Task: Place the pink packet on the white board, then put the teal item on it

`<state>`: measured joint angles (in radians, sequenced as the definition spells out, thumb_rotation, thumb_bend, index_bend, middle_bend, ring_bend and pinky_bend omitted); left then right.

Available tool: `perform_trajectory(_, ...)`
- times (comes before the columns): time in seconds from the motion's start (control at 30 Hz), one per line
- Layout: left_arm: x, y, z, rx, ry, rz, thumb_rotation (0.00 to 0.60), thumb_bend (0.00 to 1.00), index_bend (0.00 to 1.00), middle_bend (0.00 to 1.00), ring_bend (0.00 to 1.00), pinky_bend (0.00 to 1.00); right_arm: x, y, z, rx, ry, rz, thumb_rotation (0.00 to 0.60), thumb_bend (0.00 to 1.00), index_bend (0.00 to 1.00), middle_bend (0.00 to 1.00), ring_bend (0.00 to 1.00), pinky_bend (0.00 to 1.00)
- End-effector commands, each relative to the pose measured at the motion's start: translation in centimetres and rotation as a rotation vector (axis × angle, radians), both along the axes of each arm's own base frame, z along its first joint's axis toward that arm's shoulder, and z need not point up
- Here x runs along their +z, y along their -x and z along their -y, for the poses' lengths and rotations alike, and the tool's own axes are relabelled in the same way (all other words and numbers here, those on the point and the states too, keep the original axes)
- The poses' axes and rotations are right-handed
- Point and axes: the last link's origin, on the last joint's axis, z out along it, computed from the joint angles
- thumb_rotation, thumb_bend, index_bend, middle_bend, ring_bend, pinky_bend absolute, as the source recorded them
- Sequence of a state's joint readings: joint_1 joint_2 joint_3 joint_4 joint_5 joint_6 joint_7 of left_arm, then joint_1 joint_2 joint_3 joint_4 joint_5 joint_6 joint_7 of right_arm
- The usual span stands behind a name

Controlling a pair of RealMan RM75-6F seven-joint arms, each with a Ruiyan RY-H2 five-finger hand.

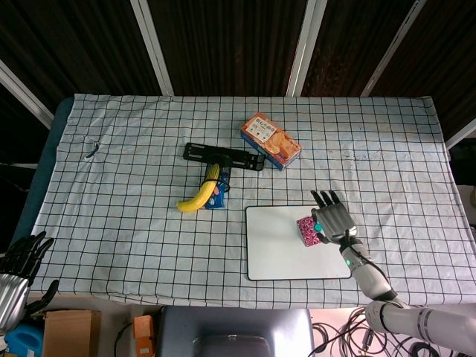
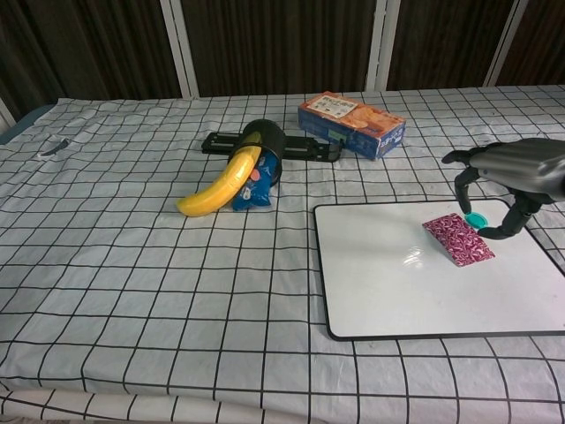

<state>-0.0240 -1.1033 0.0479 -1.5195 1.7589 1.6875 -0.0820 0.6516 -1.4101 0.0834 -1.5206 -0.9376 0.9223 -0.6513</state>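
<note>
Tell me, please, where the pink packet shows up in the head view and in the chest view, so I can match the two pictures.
Head view: the pink packet lies right of centre, on the white board's right half, under the right hand.
Chest view: the pink packet is at mid-right, on the board's far right part, below the right hand.
Shared landmark: the orange snack box beyond the board.
</note>
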Motion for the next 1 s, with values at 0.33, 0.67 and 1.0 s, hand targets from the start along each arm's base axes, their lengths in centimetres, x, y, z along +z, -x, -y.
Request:
perform_trajectory(0.33,0.0,0.0,0.1,-0.003,-0.003,0.001,0.600,0.37,0.00,0.00,0.00,0.09,0.3,0.1,-0.5,-0.001,-0.012,0.007,0.600,0.25,0.28,0.00,0.00,0.00)
perform_trajectory(0.67,0.3,0.1,0.2,0.000,-0.015,0.008,0.600,0.37,0.00,0.00,0.00,0.09,4.9,2.1,-5.7,0.085,0.114,0.101,0.600,0.25,0.18,0.00,0.00,0.00)
perform_trajectory(1.0,-0.2,-0.1,0.2,0.005,-0.022,-0.009,0.600,0.37,0.00,0.00,0.00,0.09,11.7,8.3,-18.6,0.108,0.379,0.186,0.600,0.25,0.07,0.00,0.00,0.00)
